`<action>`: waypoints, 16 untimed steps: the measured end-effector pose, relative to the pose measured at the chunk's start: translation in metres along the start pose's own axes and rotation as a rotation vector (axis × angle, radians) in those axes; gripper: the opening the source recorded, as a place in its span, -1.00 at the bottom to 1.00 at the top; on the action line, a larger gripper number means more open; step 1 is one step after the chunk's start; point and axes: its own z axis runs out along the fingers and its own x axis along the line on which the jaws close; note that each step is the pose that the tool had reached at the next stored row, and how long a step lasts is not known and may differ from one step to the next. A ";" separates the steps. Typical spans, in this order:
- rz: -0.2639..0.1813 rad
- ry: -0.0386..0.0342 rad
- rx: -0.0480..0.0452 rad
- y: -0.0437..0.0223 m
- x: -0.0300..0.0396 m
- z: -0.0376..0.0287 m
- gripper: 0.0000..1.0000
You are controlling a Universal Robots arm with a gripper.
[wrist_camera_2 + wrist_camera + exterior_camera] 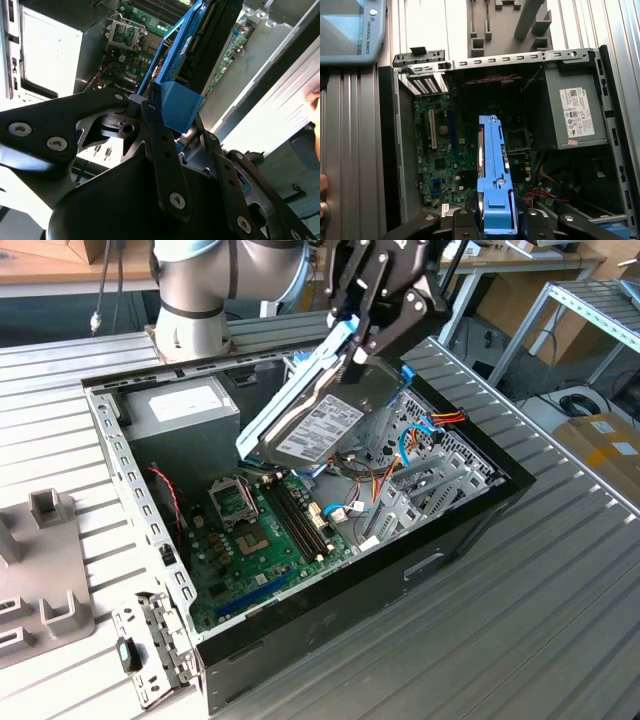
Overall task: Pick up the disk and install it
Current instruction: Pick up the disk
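My gripper [356,344] is shut on the disk [310,425], a silver hard drive with a white label and a blue plastic frame. It holds the disk by its upper end, tilted steeply, hanging in the air above the middle of the open computer case [150,530]. In both wrist views the blue frame runs away from the fingers over the green motherboard: the disk [181,47] in my gripper [172,112], and the disk [492,160] in my gripper [495,220]. The disk's lower end is still well above the motherboard [255,530].
A grey power supply box [185,410] with a white label sits in the case's far corner. The metal drive cage [430,475] with coloured cables lies on the exterior view's right. A grey fixture [40,570] stands on the slatted table at that view's left.
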 end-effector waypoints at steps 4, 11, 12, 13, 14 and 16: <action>0.001 0.0018 -0.0194 -0.0243 0.0028 -0.0041 -0.26; 0.002 0.0042 -0.0435 -0.0555 0.0083 -0.0095 -0.26; 0.002 0.0045 -0.0461 -0.0597 0.0089 -0.0102 -0.26; 0.002 0.0046 -0.0478 -0.0624 0.0093 -0.0107 -0.26; 0.002 0.0050 -0.0497 -0.0662 0.0098 -0.0118 -0.26; 0.002 0.0051 -0.0511 -0.0702 0.0101 -0.0137 -0.26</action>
